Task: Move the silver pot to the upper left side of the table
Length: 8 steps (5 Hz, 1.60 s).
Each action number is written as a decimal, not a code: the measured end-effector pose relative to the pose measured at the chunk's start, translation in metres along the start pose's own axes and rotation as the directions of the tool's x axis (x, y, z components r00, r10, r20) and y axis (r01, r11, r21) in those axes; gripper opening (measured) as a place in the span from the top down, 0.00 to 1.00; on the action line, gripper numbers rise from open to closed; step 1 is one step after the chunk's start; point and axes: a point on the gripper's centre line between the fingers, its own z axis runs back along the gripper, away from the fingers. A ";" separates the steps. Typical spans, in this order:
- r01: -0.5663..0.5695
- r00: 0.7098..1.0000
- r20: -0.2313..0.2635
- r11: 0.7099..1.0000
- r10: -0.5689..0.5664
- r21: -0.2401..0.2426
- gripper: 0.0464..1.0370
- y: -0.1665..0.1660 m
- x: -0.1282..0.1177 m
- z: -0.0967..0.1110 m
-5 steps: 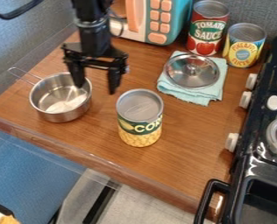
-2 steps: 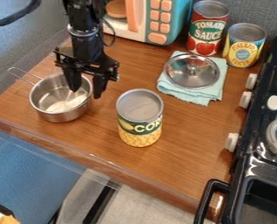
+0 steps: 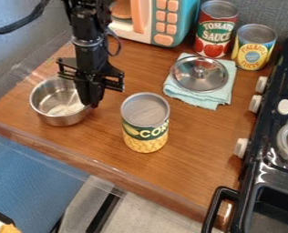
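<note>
My gripper point(image 3: 91, 103) hangs at the right side of the silver pot, its two fingers drawn together on the pot's right wall. The silver pot point(image 3: 60, 119) stands upright at the left of the wooden table point(image 3: 110, 141), its open top facing up. Part of the pot's right rim is hidden behind the fingers.
A corn can point(image 3: 145, 123) stands to the right of the gripper. Farther right, a metal lid point(image 3: 200, 74) lies on a folded light-blue cloth point(image 3: 219, 98). Behind are a toy microwave point(image 3: 165, 22), a tomato sauce can point(image 3: 215, 29) and a pineapple can point(image 3: 254, 48); a stove point(image 3: 262, 168) borders the right.
The gripper has moved left and down to the pot's right side, and its fingers have closed on the wall. The pot has shifted very slightly, and its wire handle has turned out of sight.
</note>
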 end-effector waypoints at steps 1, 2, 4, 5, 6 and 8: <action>-0.002 1.000 -0.009 1.000 0.002 0.011 0.98 -0.003 0.000 -0.002; -0.010 1.000 -0.014 1.000 0.010 0.007 0.98 -0.004 0.001 -0.002; 0.066 0.996 0.069 0.996 -0.062 -0.060 0.98 -0.033 0.017 0.037; 0.050 0.992 0.122 0.997 -0.042 -0.063 0.99 -0.037 0.036 0.061; 0.038 0.992 0.124 0.998 -0.032 -0.043 0.99 -0.042 0.060 0.063; -0.013 0.998 0.069 0.999 0.010 0.044 0.99 -0.043 0.094 0.036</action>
